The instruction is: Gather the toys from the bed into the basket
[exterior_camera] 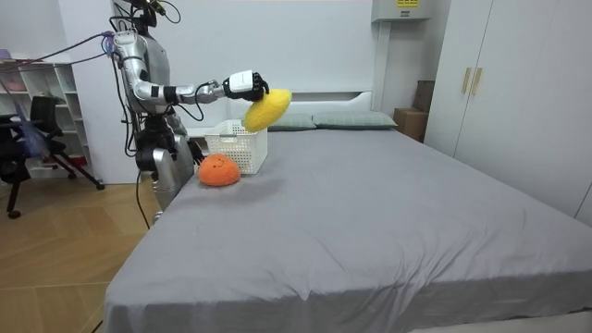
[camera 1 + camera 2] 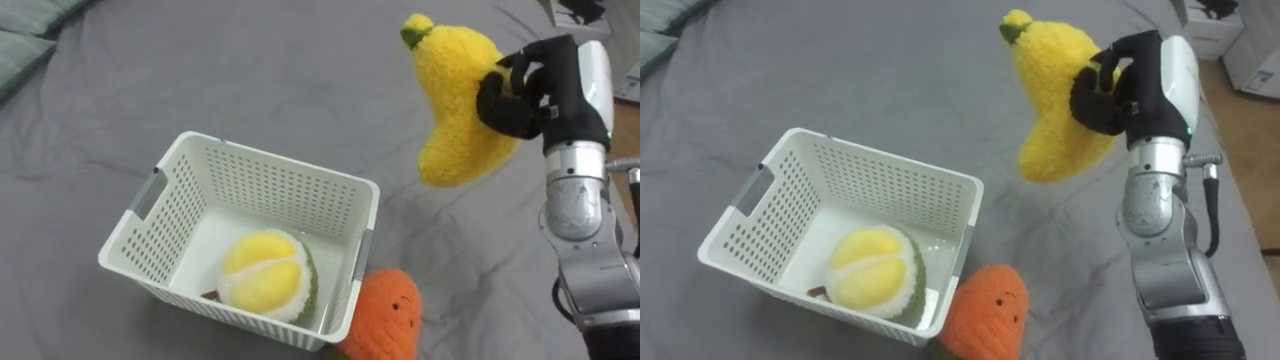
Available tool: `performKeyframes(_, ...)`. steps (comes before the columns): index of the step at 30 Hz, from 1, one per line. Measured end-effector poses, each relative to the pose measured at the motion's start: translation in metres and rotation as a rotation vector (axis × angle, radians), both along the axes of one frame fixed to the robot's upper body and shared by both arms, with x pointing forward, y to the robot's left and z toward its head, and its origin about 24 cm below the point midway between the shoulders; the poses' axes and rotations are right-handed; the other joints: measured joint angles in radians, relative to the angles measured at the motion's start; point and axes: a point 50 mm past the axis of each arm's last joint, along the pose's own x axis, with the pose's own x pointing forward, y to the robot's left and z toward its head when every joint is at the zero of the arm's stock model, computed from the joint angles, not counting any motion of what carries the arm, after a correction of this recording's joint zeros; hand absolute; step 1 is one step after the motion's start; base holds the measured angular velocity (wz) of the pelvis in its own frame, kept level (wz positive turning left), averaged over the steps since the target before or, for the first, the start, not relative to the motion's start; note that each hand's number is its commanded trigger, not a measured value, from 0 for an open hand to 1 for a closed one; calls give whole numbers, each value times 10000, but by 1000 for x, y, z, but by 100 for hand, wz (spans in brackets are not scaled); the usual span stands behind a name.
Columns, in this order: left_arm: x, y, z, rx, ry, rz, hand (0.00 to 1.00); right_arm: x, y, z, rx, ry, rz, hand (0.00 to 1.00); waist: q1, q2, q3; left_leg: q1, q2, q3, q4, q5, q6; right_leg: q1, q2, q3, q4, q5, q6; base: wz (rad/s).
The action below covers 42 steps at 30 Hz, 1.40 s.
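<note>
Clutching the yellow plush banana (image 2: 455, 100) in curled fingers, the right hand (image 2: 515, 95) holds it aloft at two o'clock from the white basket (image 2: 280, 160); it should travel toward eight o'clock, releasing above the basket's free back half.

A wide grey-sheeted bed (image 1: 370, 222) stands on a pale wooden floor (image 1: 55, 250), tall cream wardrobe (image 1: 518, 92) beside it, plain white wall (image 1: 305, 42) behind.

Soft, even light fills the room. The grey bed (image 1: 370, 213) is lit flat, with faint shadows beside the white basket (image 1: 239, 148) and the orange toy (image 1: 218, 171); the banana toy (image 2: 455, 95) glows bright yellow.
</note>
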Motion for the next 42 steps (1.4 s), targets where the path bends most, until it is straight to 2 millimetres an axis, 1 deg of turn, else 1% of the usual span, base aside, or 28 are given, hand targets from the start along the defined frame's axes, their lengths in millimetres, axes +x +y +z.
performKeyframes(2,0,-2,0,-50,-13,41,0,-2,6,9,-242,-263,368,100,21,-18,0,63,-5,3,1,0,0,49,-2,14,4,0,0,0)
performKeyframes(7,0,-2,-1,-53,60,56,0,-5,14,21,-377,-321,882,100,162,-73,-21,117,-11,29,2,-1,1,107,-2,47,-20,-6,5,-1)
performKeyframes(11,5,-1,0,43,14,-1,0,-7,22,30,-481,-485,1256,100,296,-79,-24,119,-9,21,-12,0,1,110,8,42,-16,-6,5,0)
performKeyframes(16,7,-1,1,126,25,-244,0,-9,37,32,-743,-445,1884,100,484,-85,-17,93,-3,9,-33,-1,1,113,5,-5,-6,-6,5,0)
performKeyframes(18,8,-1,1,129,-70,-269,0,-10,44,32,-902,-353,2224,100,584,-115,0,79,-5,-3,-40,-1,1,106,0,10,-7,-7,7,2)
performKeyframes(21,9,-2,1,113,-105,-277,0,-12,57,30,-1182,-97,2891,100,789,-182,17,43,-13,3,-30,-3,1,95,-3,-16,-43,-8,10,0)
performKeyframes(23,10,-2,2,203,-66,-517,0,-13,66,27,-1284,133,3382,100,953,-260,-13,26,-19,-13,-36,-3,2,84,8,-11,-151,0,-2,0)
performKeyframes(24,11,-2,2,218,-69,-561,0,-13,70,25,-1292,217,3523,100,1000,-271,-12,26,-19,-16,-40,-3,2,85,10,-13,-151,0,-2,0)
performKeyframes(26,14,-3,2,255,-122,-703,0,-15,83,19,-1185,516,4089,100,1107,-282,-15,9,-25,-92,-52,-3,2,86,7,-92,-151,1,-3,9)
performKeyframes(30,17,-3,3,320,-164,-742,0,-17,96,14,-1287,821,4685,100,1237,-290,-10,-49,-32,-229,-52,-2,0,90,19,-156,-155,2,-2,10)
performKeyframes(32,18,-4,3,403,-154,-937,0,-18,102,10,-1310,1082,4942,100,1354,-320,30,-69,-27,-238,-50,-7,-8,97,21,-150,-156,2,-2,0)
performKeyframes(33,18,-4,3,405,-164,-952,0,-18,104,8,-1326,1159,5011,100,1365,-333,40,-76,-28,-244,-50,-8,-9,97,20,-155,-156,2,-2,3)
performKeyframes(35,20,-5,3,443,-195,-1042,0,-19,113,3,-1235,1460,5388,100,1363,-409,99,-120,-31,-291,-50,-18,-17,96,18,-178,-154,2,-2,4)
performKeyframes(36,20,-6,3,447,-217,-1056,0,-19,115,1,-1206,1553,5466,100,1365,-429,114,-132,-31,-302,-45,-24,-19,96,19,-178,-155,2,-1,4)
performKeyframes(38,21,-8,2,425,-216,-1138,0,-20,122,-10,-1255,2150,5837,100,1375,-477,125,-153,-38,-327,-27,-26,-16,96,10,-233,-151,4,1,4)
performKeyframes(42,20,-9,2,413,-204,-1153,0,-23,133,-18,-1534,2757,6330,100,1382,-486,130,-170,-50,-342,5,-26,-14,86,1,-320,-152,6,4,1)
